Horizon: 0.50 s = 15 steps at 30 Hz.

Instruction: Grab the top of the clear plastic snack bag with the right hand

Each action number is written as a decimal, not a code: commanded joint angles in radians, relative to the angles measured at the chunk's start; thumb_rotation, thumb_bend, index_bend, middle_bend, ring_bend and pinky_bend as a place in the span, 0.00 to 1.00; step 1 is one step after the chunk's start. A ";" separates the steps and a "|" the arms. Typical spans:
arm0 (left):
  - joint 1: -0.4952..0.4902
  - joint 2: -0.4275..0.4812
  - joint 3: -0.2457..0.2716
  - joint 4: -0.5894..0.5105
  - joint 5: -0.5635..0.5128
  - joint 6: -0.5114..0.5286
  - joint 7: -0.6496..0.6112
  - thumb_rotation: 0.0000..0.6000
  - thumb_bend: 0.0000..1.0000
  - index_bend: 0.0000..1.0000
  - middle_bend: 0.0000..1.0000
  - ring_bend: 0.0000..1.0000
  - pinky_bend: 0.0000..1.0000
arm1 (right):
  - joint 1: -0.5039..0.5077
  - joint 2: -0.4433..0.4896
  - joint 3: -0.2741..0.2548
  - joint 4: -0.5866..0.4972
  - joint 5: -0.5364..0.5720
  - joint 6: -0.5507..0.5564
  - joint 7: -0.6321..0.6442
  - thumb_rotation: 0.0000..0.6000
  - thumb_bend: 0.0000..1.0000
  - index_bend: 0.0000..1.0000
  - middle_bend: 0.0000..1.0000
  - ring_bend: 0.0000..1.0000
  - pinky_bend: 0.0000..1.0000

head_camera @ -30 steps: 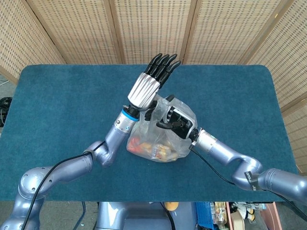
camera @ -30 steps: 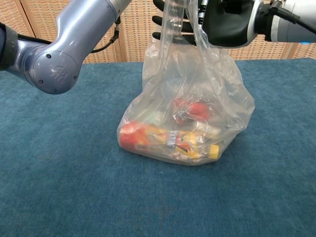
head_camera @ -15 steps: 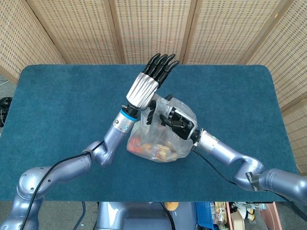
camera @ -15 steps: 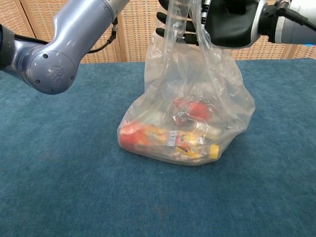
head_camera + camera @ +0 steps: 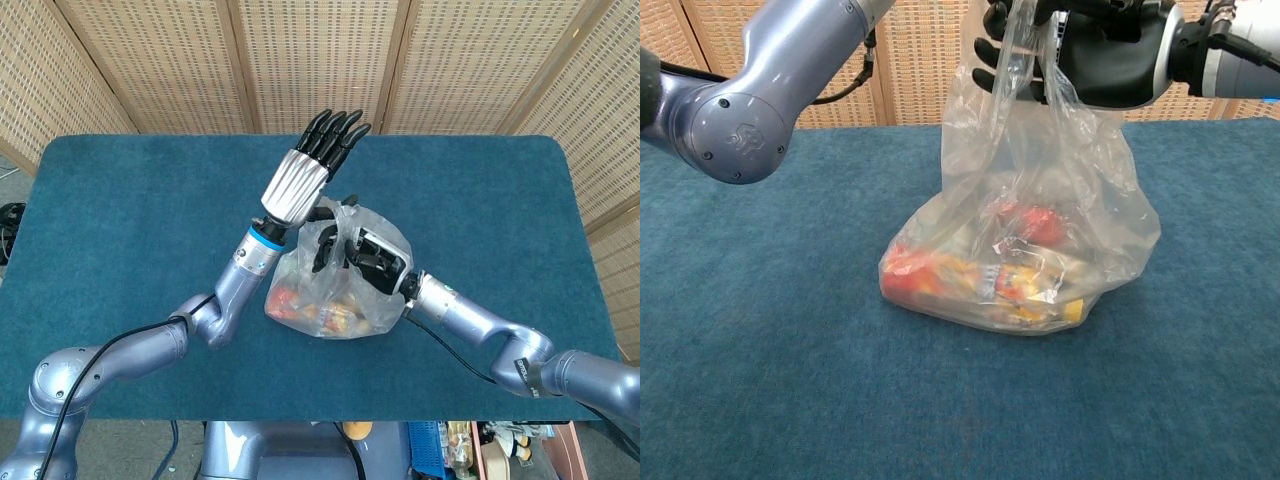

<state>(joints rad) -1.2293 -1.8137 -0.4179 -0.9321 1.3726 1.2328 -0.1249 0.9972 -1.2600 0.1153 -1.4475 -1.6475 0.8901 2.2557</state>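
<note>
**Right hand gathers the bag's top**

The clear plastic snack bag (image 5: 1025,235) sits near the middle of the blue table (image 5: 120,220), red and yellow packets pooled at its base. Its gathered top rises to 12 o'clock — there the right hand (image 5: 1095,50) closes its fingers around the plastic. The left hand (image 5: 312,165) stands at about 11 o'clock from the bag, fingers straight, holding nothing.

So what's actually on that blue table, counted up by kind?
Clear plastic snack bag: 1, with red and yellow snack packs inside, too jumbled to count
Robot hands: 0, right hand and left hand are both above the table
Total: 1 bag, plus the packs inside
</note>
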 commanded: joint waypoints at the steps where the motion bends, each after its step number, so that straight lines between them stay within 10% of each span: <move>1: 0.005 0.007 0.006 -0.008 -0.001 -0.008 0.002 1.00 0.24 0.00 0.00 0.00 0.00 | 0.004 0.005 -0.001 0.003 0.005 -0.001 -0.010 1.00 1.00 0.57 0.69 0.55 0.57; 15: 0.038 0.082 0.042 -0.068 0.015 -0.043 0.007 1.00 0.10 0.00 0.00 0.00 0.00 | 0.030 0.043 -0.011 -0.029 0.032 -0.031 -0.001 1.00 1.00 0.62 0.73 0.58 0.63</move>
<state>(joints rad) -1.1917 -1.7325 -0.3759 -1.0001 1.3876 1.1895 -0.1176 1.0271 -1.2174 0.1048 -1.4764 -1.6162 0.8594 2.2550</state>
